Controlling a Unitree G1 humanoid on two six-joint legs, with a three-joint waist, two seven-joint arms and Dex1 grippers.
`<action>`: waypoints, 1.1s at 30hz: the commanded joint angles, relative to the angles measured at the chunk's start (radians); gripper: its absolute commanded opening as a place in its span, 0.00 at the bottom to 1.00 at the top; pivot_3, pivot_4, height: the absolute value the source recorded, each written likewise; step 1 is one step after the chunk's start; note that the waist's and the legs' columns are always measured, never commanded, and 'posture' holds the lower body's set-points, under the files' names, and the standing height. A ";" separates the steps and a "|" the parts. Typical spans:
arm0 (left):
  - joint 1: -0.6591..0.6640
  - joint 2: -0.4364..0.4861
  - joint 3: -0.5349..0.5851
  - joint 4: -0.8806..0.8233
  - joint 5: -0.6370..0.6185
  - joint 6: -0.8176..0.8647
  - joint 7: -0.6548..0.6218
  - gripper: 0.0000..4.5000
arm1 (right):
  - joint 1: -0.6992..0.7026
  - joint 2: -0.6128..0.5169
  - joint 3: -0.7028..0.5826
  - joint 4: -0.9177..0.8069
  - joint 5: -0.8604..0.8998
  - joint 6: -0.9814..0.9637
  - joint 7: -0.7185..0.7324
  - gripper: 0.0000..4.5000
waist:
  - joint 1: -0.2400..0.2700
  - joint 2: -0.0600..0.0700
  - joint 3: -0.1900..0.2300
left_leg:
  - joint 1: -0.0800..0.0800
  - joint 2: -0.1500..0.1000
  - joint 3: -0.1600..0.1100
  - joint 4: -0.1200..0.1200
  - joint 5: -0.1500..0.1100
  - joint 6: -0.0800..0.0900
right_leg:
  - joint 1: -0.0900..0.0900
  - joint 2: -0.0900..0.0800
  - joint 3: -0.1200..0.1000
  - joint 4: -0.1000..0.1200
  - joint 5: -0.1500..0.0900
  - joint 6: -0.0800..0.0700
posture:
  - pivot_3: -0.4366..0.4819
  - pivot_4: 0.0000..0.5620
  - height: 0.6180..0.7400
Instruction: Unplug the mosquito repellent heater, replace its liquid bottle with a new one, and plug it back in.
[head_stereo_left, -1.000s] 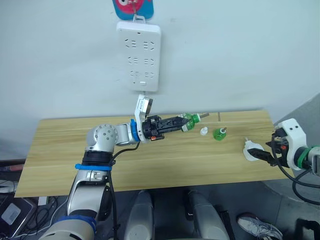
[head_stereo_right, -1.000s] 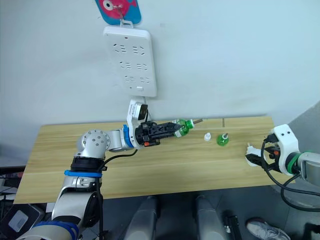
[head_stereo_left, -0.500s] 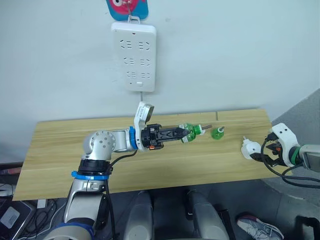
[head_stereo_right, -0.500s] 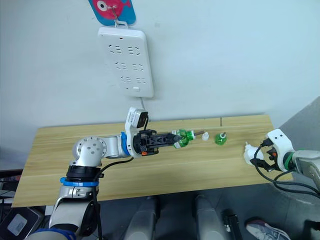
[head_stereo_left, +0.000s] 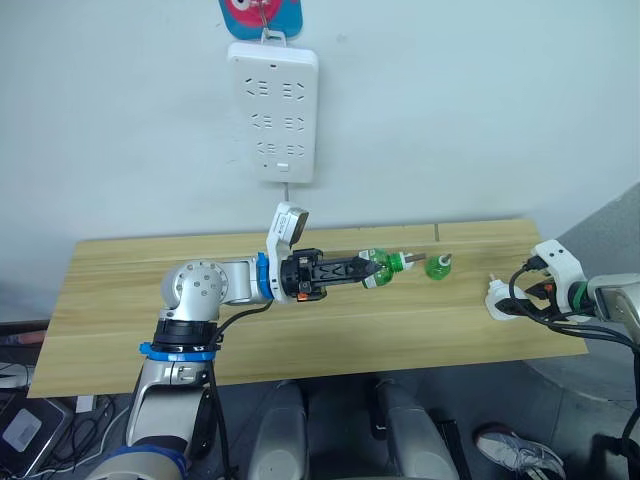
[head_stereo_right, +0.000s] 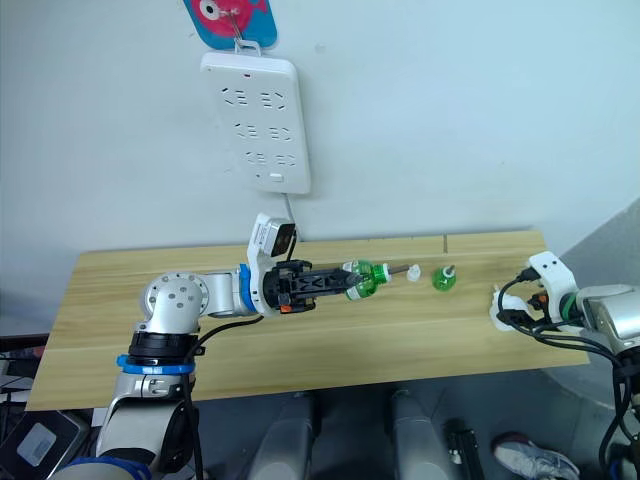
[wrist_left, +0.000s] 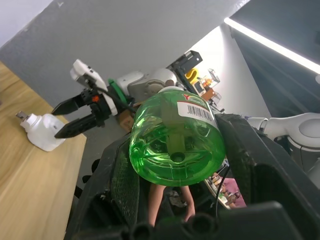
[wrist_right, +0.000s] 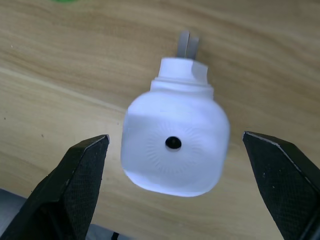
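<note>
- Left gripper (head_stereo_left: 366, 269) is clamped on a green bottle (head_stereo_left: 378, 266), held sideways above the table (head_stereo_left: 120, 300), neck pointing toward the robot's right.
- In the left wrist view the bottle (wrist_left: 176, 143) sits base-on between the two black fingers (wrist_left: 122, 175), which press its sides.
- Label on the bottle carries a barcode and a small red mark (wrist_left: 187, 97); no words can be read.
- Right gripper (wrist_right: 180, 195) is spread wide, with the heater (wrist_right: 175, 150) lying between its fingers and touching neither.
- Heater shows no brand or writing; its rounded white face has a small dark hole at the centre, and its two metal prongs (wrist_right: 188, 44) point away from the gripper.
- Heater (head_stereo_left: 497, 298) lies on the table near the right edge, just in front of the right gripper (head_stereo_left: 514, 305) and well apart from the left one.
- Second green bottle (head_stereo_left: 437, 266) stands on the table between the held bottle and the heater.
- Small white cap (head_stereo_right: 413, 273) lies on the table just beside the held bottle's neck.
- Power strip (head_stereo_left: 273, 111) hangs on the wall above the table, under a red and blue tag (head_stereo_left: 262, 14); all its sockets are unoccupied.
</note>
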 joint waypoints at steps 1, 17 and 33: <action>0.009 0.007 0.015 -0.044 -0.038 0.013 -0.004 0.51 | -0.010 0.004 -0.006 0.029 -0.035 -0.033 0.043 0.99 | 0.000 0.000 0.000 | 0.000 0.000 0.000 0.000 0.000 0.000 | 0.000 0.000 0.000 0.000 0.000 0.000 | 0.77 0.64 1.00; 0.032 0.039 -0.001 -0.080 -0.048 0.027 -0.025 0.51 | -0.089 0.083 0.004 0.242 -0.165 -0.153 0.134 0.99 | 0.000 0.000 0.003 | 0.000 0.000 0.000 -0.001 0.000 0.000 | 0.000 0.000 0.000 0.000 0.000 0.000 | 0.78 0.66 1.00; 0.048 0.068 -0.047 -0.074 -0.020 -0.018 -0.079 0.51 | -0.047 0.038 -0.059 0.166 -0.169 -0.128 0.199 0.66 | 0.000 0.001 0.008 | 0.000 0.000 0.000 -0.001 0.000 0.000 | 0.000 0.000 0.000 -0.001 0.000 0.000 | 0.77 0.65 1.00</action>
